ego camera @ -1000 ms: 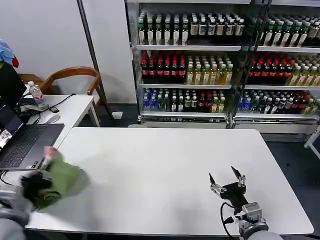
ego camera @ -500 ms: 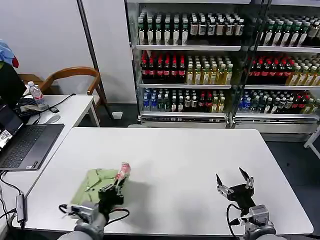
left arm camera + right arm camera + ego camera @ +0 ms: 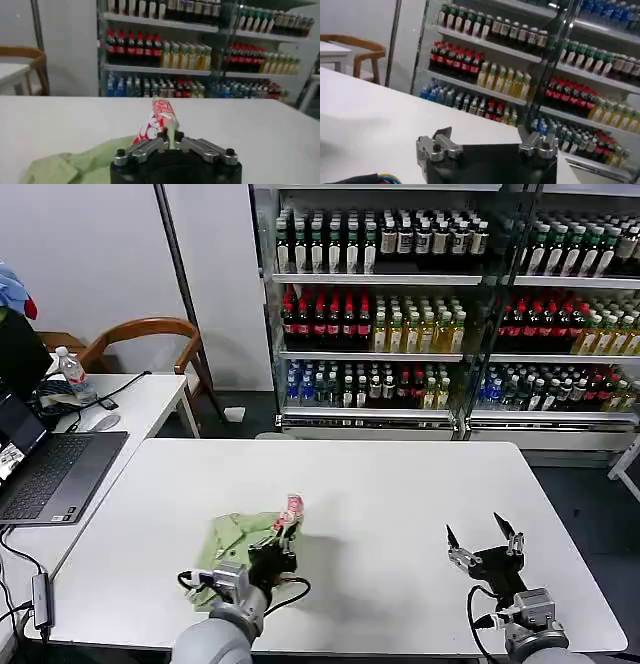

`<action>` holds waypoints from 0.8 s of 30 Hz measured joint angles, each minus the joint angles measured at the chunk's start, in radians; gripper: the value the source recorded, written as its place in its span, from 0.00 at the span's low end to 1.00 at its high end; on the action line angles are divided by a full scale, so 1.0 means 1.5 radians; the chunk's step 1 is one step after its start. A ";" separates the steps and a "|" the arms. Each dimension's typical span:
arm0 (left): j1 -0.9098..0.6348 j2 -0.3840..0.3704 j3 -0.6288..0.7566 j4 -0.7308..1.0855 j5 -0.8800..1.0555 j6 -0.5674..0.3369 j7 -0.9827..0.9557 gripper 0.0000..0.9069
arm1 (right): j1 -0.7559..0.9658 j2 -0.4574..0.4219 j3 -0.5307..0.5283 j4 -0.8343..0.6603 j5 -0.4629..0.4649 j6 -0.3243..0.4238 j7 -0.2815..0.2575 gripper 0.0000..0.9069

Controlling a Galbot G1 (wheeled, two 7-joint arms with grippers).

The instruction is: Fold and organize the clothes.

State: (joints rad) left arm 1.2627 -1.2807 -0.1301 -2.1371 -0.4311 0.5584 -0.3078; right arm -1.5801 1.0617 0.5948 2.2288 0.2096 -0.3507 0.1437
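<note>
A light green shirt (image 3: 233, 541) lies bunched on the white table (image 3: 380, 494) near its front left. Its red-and-white checkered part (image 3: 291, 510) sticks up from the bundle. My left gripper (image 3: 281, 534) is shut on a fold of this shirt, with green cloth pinched between its fingers and the checkered part (image 3: 159, 120) standing just beyond them. The rest of the green cloth (image 3: 75, 165) trails on the table behind the gripper. Over the table's front right my right gripper (image 3: 481, 545) is open and holds nothing; its fingers (image 3: 434, 146) are spread wide.
A laptop (image 3: 50, 474) and cables sit on a side desk at the left, with a water bottle (image 3: 72, 372) and a wooden chair (image 3: 150, 334) behind. Drink shelves (image 3: 450, 304) line the back wall. The table's middle and right are bare.
My left gripper has carried the green shirt from the table's left edge rightward toward the middle. The right gripper has drifted slightly right.
</note>
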 measured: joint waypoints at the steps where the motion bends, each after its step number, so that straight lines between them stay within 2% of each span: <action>1: -0.006 -0.005 0.006 0.004 -0.004 0.000 -0.002 1.00 | -0.001 -0.001 0.003 0.000 0.000 0.000 -0.001 1.00; 8: -0.035 -0.040 0.037 0.040 -0.028 -0.010 -0.006 1.00 | 0.001 -0.004 0.016 0.005 0.004 0.001 -0.002 1.00; 17: -0.062 -0.080 0.070 0.078 -0.039 -0.054 0.016 1.00 | 0.015 0.008 0.007 -0.006 0.005 0.007 -0.009 1.00; 24: -0.052 -0.068 0.043 0.063 -0.012 -0.099 0.052 1.00 | 0.050 0.026 -0.034 -0.026 0.000 0.022 -0.018 1.00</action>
State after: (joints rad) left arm 1.1840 -1.3828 -0.0659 -2.0427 -0.4496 0.4101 -0.2300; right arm -1.5049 1.0999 0.5431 2.1901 0.2103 -0.3184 0.1164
